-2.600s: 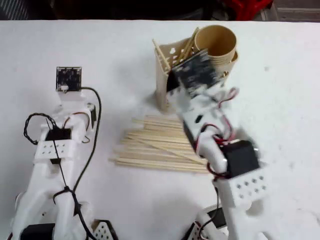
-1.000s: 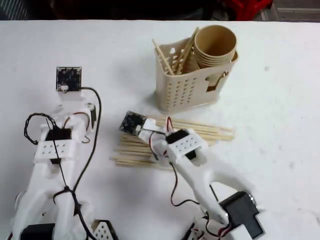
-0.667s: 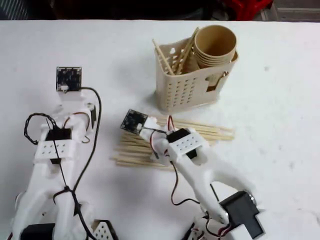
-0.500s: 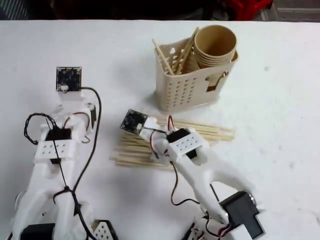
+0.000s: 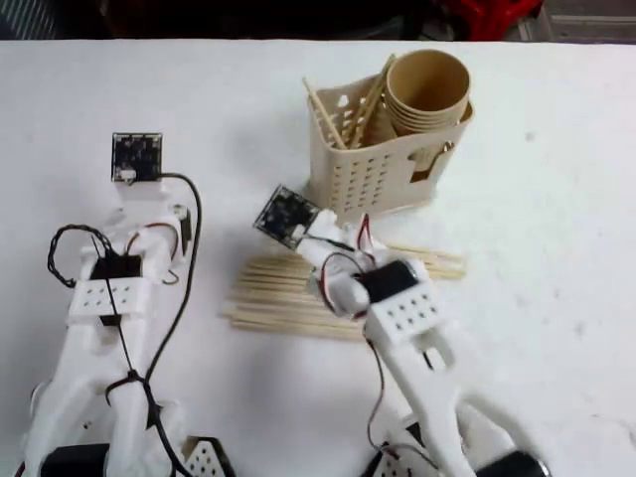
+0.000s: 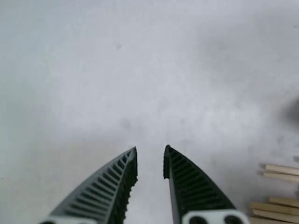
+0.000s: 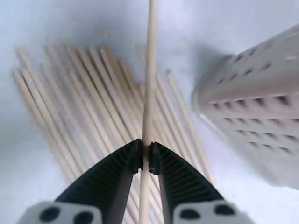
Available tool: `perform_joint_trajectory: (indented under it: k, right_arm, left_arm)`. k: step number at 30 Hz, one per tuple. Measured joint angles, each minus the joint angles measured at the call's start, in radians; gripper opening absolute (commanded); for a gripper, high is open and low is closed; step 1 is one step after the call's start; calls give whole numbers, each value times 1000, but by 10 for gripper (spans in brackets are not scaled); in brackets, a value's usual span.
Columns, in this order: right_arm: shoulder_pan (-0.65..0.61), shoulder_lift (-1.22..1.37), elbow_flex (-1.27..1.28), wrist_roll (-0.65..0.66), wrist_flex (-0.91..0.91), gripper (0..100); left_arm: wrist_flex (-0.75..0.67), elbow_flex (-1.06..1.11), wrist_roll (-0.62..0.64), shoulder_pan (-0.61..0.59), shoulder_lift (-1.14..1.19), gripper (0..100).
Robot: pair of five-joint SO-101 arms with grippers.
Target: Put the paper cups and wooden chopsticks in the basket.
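Nearest the arms' bases, the left arm [image 5: 109,288] sits folded at its side of the table [image 5: 556,199], just where it was in the earlier frames. The left gripper [image 6: 149,161] hangs over bare white surface with its jaws a little apart and nothing between them, and a few stick ends of the pile lie off to one side.

The right arm [image 5: 393,298] stands over the pile of wooden chopsticks [image 5: 278,298] in the middle of the table. Half a second ago its wrist lay low on the pile. Now it has risen and turned toward the basket. The right gripper [image 7: 145,156] is clamped on a single chopstick [image 7: 150,70], which juts straight out past the fingertips above the rest of the pile.

Beyond the pile stands the basket [image 5: 373,179]. It holds the stacked paper cups [image 5: 427,89] and several leaning chopsticks [image 5: 323,114], unchanged from before.
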Motion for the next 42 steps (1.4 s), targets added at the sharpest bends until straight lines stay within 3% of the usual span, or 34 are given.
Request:
perform_joint_trajectory:
  k: [9, 13, 23, 28, 34, 38, 42]
  right_arm:
    - [18, -402, -161, -222, 14, 16]
    - [63, -439, -316, -311, -55, 16]
    - [140, -207, -488, -382, -574, 17]
    - [143, -44, -589, -399, -621, 18]
    - [195, 84, -594, -560, -624, 20]
    - [253, 97, -562, -601, -626, 22]
    - [259, 98, -505, -606, -626, 87]
  left_arm:
    - [0, 0, 0, 0, 0, 110]
    - [0, 0, 0, 0, 0, 110]
    - [0, 5, 0, 0, 0, 110]
    - [-26, 21, 0, 0, 0, 110]
    - [-29, 21, 0, 0, 0, 111]
    - [-29, 21, 0, 0, 0, 111]
    - [-29, 21, 0, 0, 0, 110]
